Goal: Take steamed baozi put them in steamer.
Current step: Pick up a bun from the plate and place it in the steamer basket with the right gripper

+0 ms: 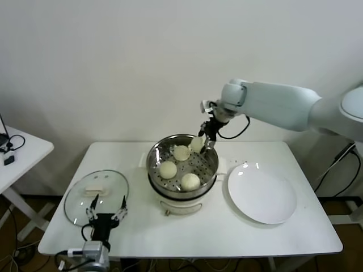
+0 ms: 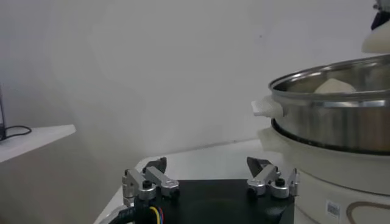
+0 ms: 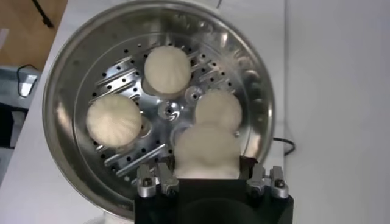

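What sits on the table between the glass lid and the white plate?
The steamer on its white cooker base, with three baozi lying in it. The right tool holds a fourth baozi over its far rim. The head view shows this.

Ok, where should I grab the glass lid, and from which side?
Probably its white handle, from straight above. The lid lies flat on the table, dome up, with the handle raised at its middle, while the thin rim sits low. The left gripper, jaws open, is nearest.
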Controlling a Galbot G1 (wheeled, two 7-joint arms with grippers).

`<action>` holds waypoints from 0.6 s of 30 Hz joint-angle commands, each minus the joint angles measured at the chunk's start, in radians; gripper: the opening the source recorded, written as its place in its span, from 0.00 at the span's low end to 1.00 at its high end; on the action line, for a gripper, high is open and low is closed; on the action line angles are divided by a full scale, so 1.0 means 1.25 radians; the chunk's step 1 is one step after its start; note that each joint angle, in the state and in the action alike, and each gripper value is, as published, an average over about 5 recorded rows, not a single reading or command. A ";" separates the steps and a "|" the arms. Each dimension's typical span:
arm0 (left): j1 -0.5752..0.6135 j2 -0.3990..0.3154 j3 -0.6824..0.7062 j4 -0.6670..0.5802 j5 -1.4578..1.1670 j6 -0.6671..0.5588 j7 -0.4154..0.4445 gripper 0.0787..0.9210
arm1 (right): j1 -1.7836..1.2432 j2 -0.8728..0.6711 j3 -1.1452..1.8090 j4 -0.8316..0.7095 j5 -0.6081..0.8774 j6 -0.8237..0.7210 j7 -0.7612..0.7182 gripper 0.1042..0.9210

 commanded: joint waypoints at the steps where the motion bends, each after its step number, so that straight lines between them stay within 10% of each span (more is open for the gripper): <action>1: -0.001 0.000 -0.001 0.004 -0.003 0.003 -0.003 0.88 | -0.054 0.010 -0.004 -0.002 -0.035 -0.003 0.009 0.70; 18: -0.012 0.003 -0.013 0.007 -0.023 0.023 -0.014 0.88 | -0.076 0.017 -0.003 -0.032 -0.062 0.006 0.001 0.71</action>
